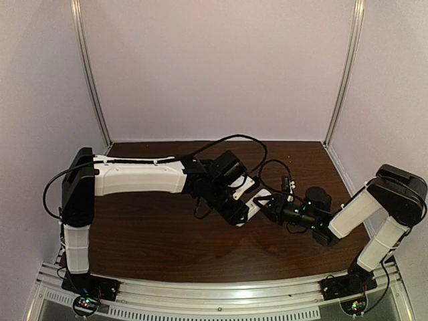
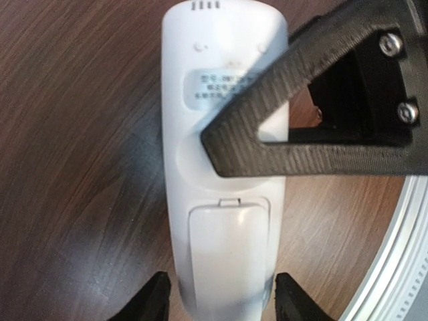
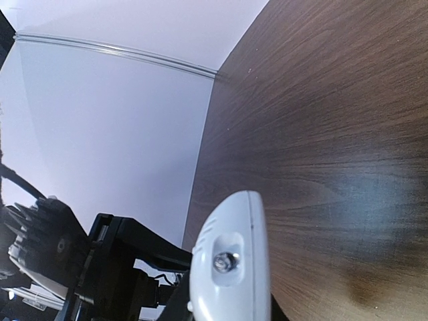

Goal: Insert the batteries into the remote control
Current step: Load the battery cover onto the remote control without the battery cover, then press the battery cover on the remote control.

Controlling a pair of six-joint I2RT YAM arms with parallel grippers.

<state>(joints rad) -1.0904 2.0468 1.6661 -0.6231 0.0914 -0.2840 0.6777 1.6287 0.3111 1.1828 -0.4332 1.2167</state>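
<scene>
The remote control (image 2: 224,200) is a slim white bar seen from its plain back, with a small white cover closed over the battery recess. My left gripper (image 2: 222,302) is open, its fingertips (image 2: 152,301) flanking the remote's near end with small gaps. My right gripper (image 3: 227,313) is shut on the remote, and one black finger (image 2: 267,137) lies across its back. In the right wrist view the remote (image 3: 231,264) shows end-on with its small LED. In the top view the remote (image 1: 262,198) sits between the left gripper (image 1: 242,212) and the right gripper (image 1: 267,208). The batteries are out of view.
The brown wooden table (image 1: 167,227) is enclosed by white walls on three sides. An aluminium rail (image 1: 221,294) runs along its near edge and shows in the left wrist view (image 2: 401,267). Black cables (image 1: 267,167) loop over the table behind the grippers.
</scene>
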